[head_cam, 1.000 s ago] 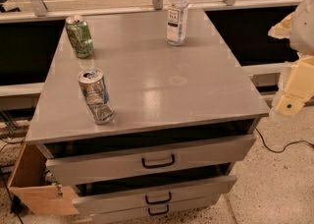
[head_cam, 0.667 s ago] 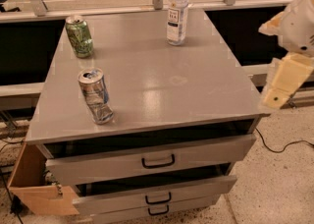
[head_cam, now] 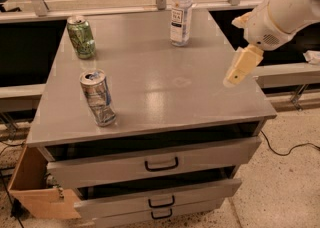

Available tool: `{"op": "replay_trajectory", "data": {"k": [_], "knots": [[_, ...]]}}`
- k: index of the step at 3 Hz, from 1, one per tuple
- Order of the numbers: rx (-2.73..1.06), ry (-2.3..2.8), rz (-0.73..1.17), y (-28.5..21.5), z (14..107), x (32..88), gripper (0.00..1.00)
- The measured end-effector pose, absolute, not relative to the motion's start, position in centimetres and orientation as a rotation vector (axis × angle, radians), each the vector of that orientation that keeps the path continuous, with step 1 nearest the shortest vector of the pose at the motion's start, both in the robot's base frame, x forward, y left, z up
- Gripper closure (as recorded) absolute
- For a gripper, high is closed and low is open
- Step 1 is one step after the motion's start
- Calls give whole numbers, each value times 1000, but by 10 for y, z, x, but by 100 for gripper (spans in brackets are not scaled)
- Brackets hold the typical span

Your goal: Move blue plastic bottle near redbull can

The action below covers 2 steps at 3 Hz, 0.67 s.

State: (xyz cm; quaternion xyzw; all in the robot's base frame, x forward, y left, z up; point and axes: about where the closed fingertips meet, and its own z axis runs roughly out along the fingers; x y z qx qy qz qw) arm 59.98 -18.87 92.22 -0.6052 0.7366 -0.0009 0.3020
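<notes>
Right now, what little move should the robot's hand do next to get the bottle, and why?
Probably swing the gripper back and to the left, toward the blue plastic bottle. The gripper hangs over the right side of the cabinet top, apart from the bottle, which stands upright at the back. The redbull can stands near the front left, so the bottle has not been moved yet.
</notes>
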Motion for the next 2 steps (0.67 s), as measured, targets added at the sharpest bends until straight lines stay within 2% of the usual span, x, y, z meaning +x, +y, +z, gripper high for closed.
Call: {"op": "replay_trajectory", "data": {"k": [2], "knots": [[-1435, 1789, 147, -159, 910, 695, 0]]}}
